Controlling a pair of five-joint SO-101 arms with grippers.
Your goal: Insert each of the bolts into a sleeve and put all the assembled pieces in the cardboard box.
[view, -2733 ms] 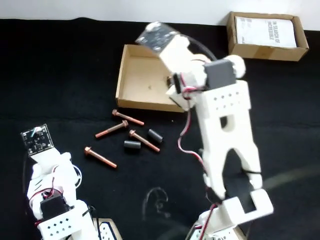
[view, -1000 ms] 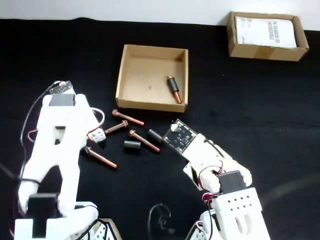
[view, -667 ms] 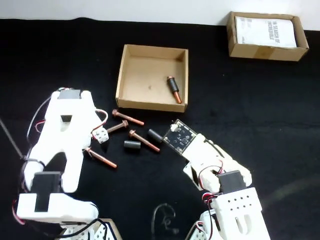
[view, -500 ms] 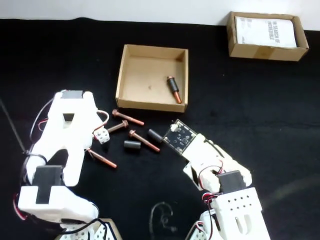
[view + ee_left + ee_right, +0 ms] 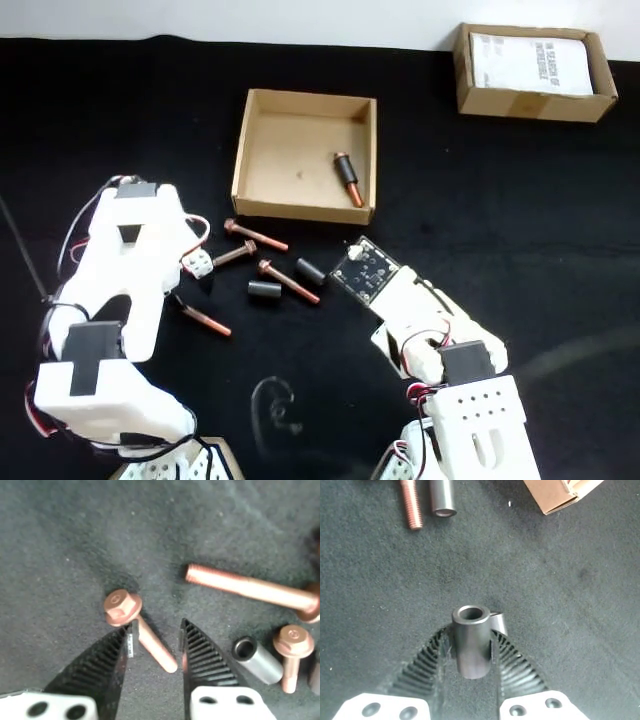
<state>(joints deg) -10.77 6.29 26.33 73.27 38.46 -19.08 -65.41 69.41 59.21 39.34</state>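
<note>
Over on the left of the black counter (image 5: 120,120), the left arm (image 5: 130,260) bends over the lone bolt (image 5: 208,322), which lies apart from the others on the robot's side. In the wrist view the left end effector (image 5: 157,629) stands fairly wide. Its toothed jaws straddle the lone bolt (image 5: 142,635) just behind the flanged head without clamping it, and the bolt lies flat on the cloth.

Further right, three more bolts (image 5: 255,236) lie in a loose group just in front of the cardboard box (image 5: 240,150). Two loose sleeves (image 5: 264,291) rest on the cloth, one on either side of the bolt nearest the robot in that group. The cardboard box is open and holds one assembled piece (image 5: 347,178), which lies near its right wall.

Right again, the right arm (image 5: 440,350) reaches in from the near edge, its wrist just beside the loose sleeve on the right. The right end effector (image 5: 471,637) is narrowed onto a held sleeve (image 5: 470,652), gripped on both sides by the jaws with its open bore facing the wrist camera. Beyond it in that view are a threaded bolt tip (image 5: 411,507), another sleeve (image 5: 442,497) and a corner of the box (image 5: 555,492).

At the far right corner of the counter sits a second box (image 5: 470,95) with a printed sheet (image 5: 530,50) inside.
</note>
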